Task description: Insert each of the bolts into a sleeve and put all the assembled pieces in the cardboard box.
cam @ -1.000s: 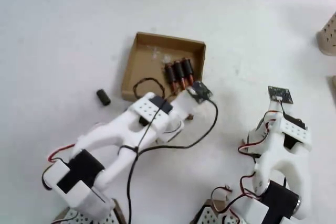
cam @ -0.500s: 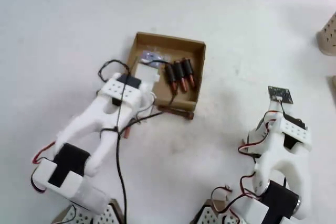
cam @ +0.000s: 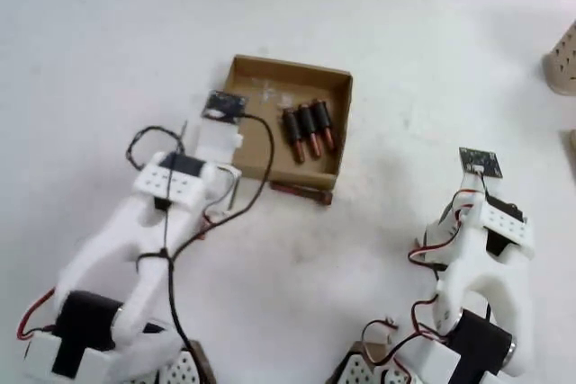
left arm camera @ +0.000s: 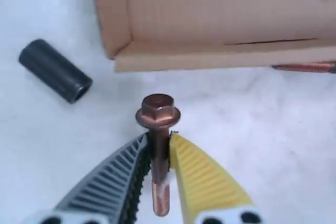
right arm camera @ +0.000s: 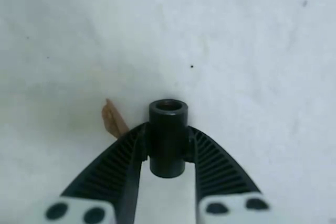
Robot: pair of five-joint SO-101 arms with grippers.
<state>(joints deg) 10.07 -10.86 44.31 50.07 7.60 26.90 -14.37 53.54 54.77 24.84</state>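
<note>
The left jaws pinch a copper bolt (left arm camera: 159,153) by its shank just outside the cardboard box (cam: 290,67), which holds three assembled pieces (cam: 308,130), while the right jaws clamp a black sleeve (right arm camera: 168,137) over the desk (cam: 405,60)

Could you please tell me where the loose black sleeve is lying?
In the left wrist view, the loose sleeve lies on the table beside an outer corner of the cardboard box, beyond the bolt held in the left claw.
</note>
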